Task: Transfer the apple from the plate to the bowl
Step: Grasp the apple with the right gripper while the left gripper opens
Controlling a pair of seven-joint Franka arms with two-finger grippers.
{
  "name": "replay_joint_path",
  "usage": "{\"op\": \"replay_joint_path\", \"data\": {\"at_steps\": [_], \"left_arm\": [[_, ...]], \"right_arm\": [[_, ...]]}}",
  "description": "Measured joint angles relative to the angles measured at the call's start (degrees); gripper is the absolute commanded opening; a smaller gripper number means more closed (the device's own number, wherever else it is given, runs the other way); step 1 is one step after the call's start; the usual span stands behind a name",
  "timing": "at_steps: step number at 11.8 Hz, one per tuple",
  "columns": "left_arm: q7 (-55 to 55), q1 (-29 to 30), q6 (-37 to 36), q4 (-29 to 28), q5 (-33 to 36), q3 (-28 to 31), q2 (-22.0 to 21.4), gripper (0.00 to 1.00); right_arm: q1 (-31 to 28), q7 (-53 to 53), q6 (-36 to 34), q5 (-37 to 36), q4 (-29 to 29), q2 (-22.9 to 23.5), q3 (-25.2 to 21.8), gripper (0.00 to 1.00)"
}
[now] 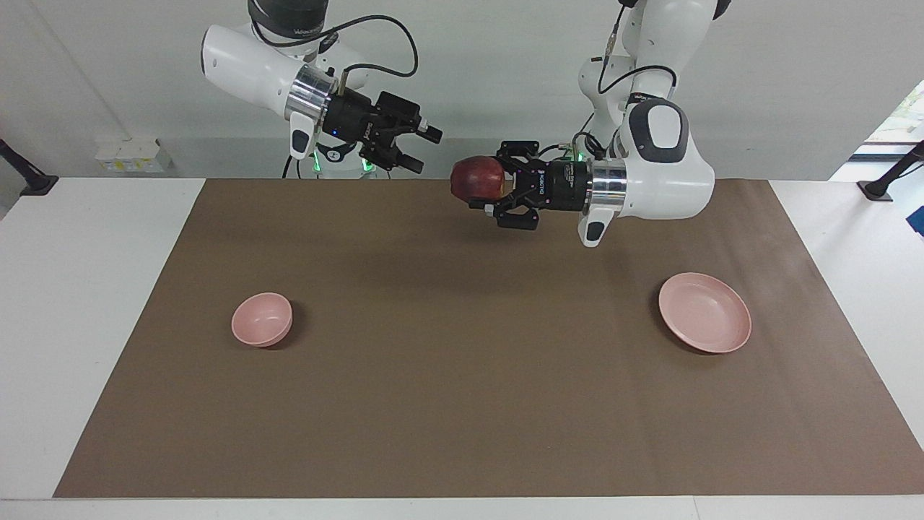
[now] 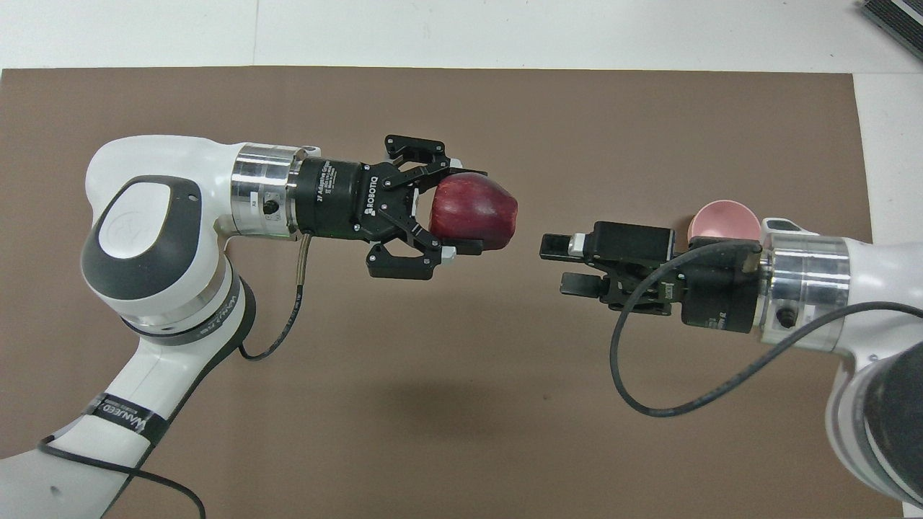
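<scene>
The dark red apple (image 1: 476, 178) (image 2: 474, 214) hangs in the air over the middle of the brown mat, with my left gripper (image 1: 485, 182) (image 2: 469, 213) shut on it, wrist level. My right gripper (image 1: 424, 149) (image 2: 561, 264) points at the apple with its fingers open and empty, a short gap away from it. The small pink bowl (image 1: 262, 318) (image 2: 723, 218) sits toward the right arm's end, half covered by that arm from overhead. The wide pink plate (image 1: 704, 312) lies empty toward the left arm's end; overhead, the left arm hides it.
A brown mat (image 1: 462, 404) covers most of the white table (image 1: 79, 289). Small white boxes (image 1: 130, 155) stand by the wall past the right arm's end. A dark object (image 2: 894, 18) shows at the table's corner farthest from the robots.
</scene>
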Motion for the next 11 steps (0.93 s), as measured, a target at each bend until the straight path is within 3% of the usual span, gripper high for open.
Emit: {"op": "replay_joint_path", "data": {"at_steps": [11], "left_arm": [[-0.06, -7.86, 6.93, -2.65, -4.64, -1.22, -2.32, 0.0]], "right_arm": [[0.19, 1.76, 0.81, -0.02, -0.34, 0.16, 0.12, 1.0]]}}
